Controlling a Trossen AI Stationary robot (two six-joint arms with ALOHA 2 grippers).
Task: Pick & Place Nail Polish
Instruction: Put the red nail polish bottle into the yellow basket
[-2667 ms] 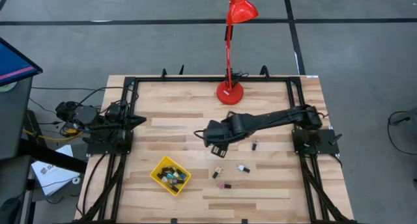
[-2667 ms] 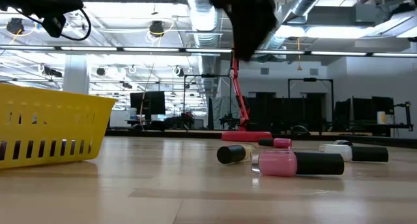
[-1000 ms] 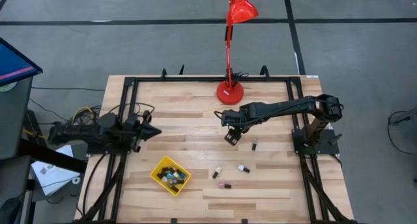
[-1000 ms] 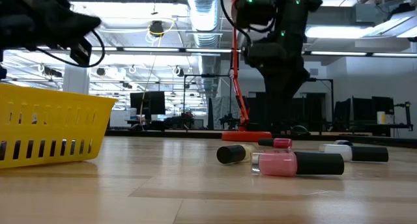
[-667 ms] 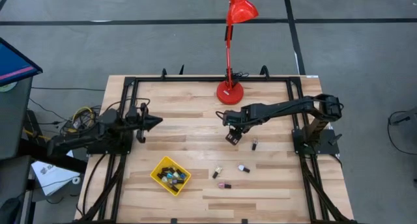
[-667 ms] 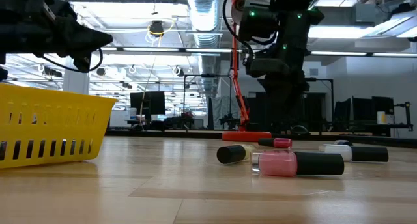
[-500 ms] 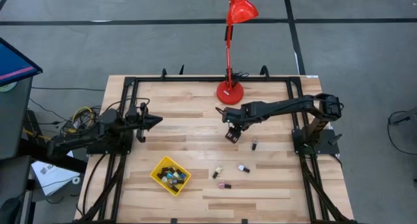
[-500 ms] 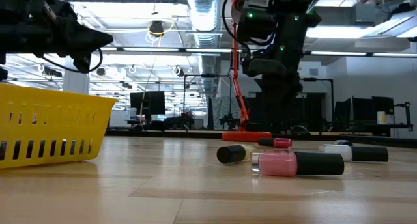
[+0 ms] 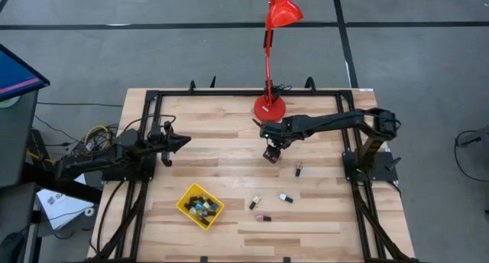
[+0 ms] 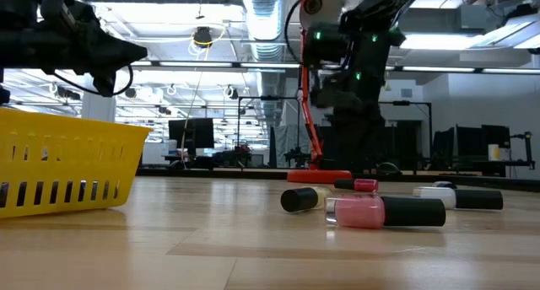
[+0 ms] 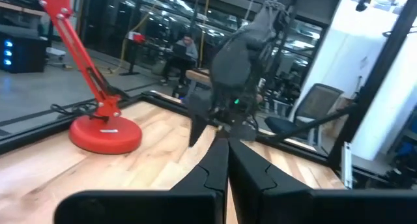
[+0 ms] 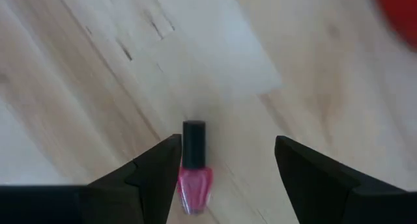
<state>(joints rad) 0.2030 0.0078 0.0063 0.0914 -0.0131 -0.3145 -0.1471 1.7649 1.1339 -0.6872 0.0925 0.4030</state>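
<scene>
Right gripper (image 9: 270, 154) hangs at frame centre of the high view, fingers spread wide over a pink nail polish bottle (image 12: 189, 168) lying on the wooden table (image 9: 214, 141). Left gripper (image 9: 181, 143) sits mid-left, fingers closed together, holding nothing. Further bottles fill the yellow basket (image 9: 186, 200) at lower centre-left.

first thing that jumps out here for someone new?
The red desk lamp at the table's far edge stands out most. Next, the right gripper hangs open just in front of it, with a pink nail polish bottle lying on the wood in its wrist view. The yellow basket of bottles sits near the front left.
</scene>
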